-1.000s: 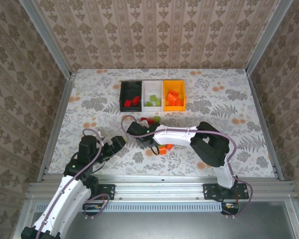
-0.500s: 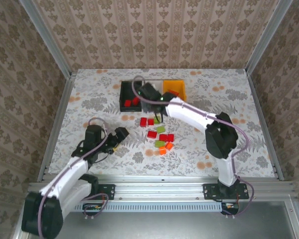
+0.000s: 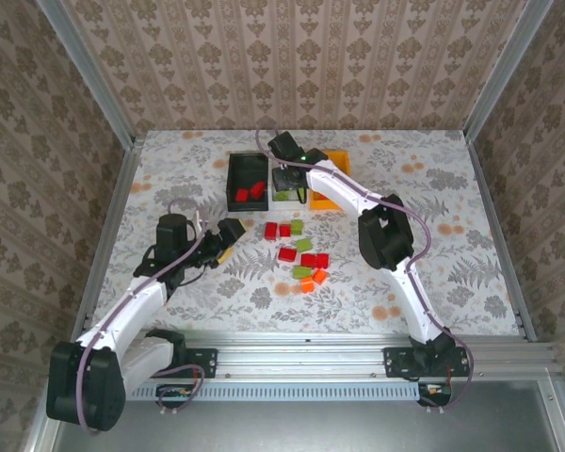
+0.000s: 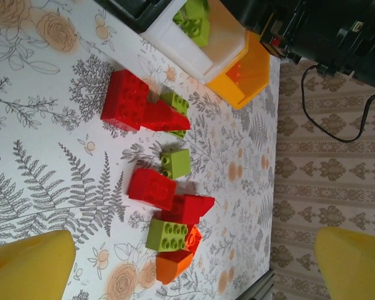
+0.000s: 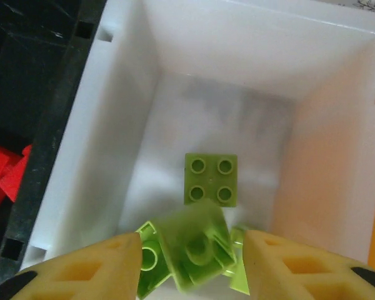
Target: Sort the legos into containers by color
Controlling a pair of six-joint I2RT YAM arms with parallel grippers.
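Note:
The containers stand in a row at the back: black bin [image 3: 233, 184], white bin [image 5: 131, 125], orange-yellow bin [image 3: 340, 191]. My right gripper [image 3: 287, 179] hangs over the white bin, open. A blurred lime green lego [image 5: 197, 253] is loose between its fingers [image 5: 94, 269], above other green legos [image 5: 211, 179] on the bin floor. Red legos [image 3: 254, 191] lie in the black bin. Several loose legos lie mid-table: red [image 4: 126, 100], green [image 4: 175, 162], orange [image 4: 175, 265]. My left gripper [image 3: 228, 235] is open, left of that pile, holding nothing.
Patterned walls and metal rails close the table on three sides. The right arm [image 3: 377, 221] stretches over the table's right half toward the bins. A black cable [image 4: 325, 119] hangs from the right arm's wrist.
My right gripper went from the loose pile to above the white bin with a green lego and opened its jaws. My left arm reached forward toward the pile.

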